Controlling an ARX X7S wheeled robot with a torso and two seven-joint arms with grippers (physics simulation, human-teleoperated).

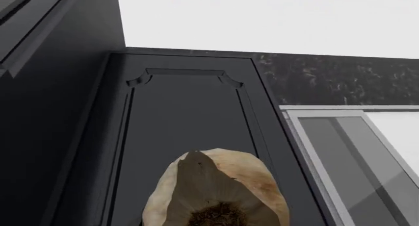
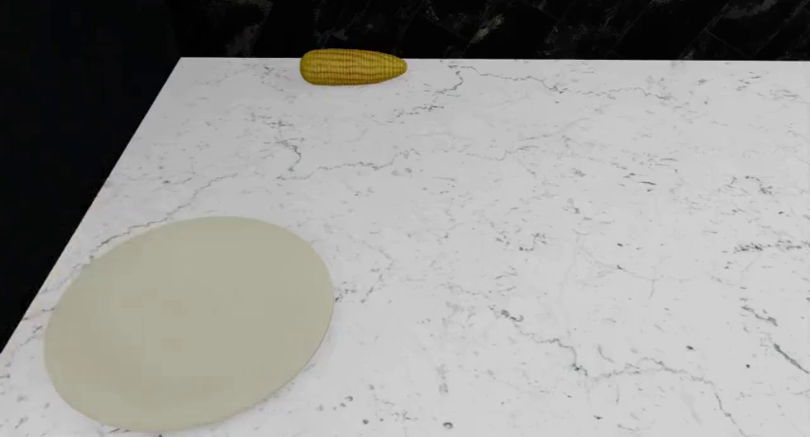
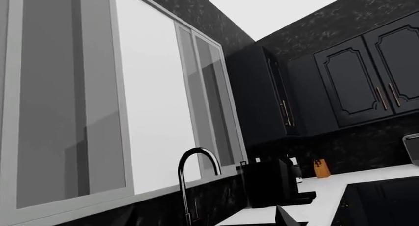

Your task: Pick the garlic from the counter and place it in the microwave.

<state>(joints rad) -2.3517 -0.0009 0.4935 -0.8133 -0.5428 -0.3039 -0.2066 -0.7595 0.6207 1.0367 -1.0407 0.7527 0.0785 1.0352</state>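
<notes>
We are carrying the garlic up and away from the counter: in the left wrist view the bulb is sitting right in front of the camera, root end facing us, against a dark cabinet door and a window frame. No fingers are showing in that view, so we cannot tell how the left gripper is set, though the bulb hanging there suggests it is pinching it. The right gripper's fingertips are showing, apart, at the bottom edge of its view; its camera is looking at a black faucet and upper cabinets. Neither arm is appearing in the head view, where only a corn cob and a cream plate are lying on the marble. We are judging the garlic light and firm, with dry papery skin that may slip or flake; the widest part of the rounded base looks the safest place to hold. No microwave is showing.
</notes>
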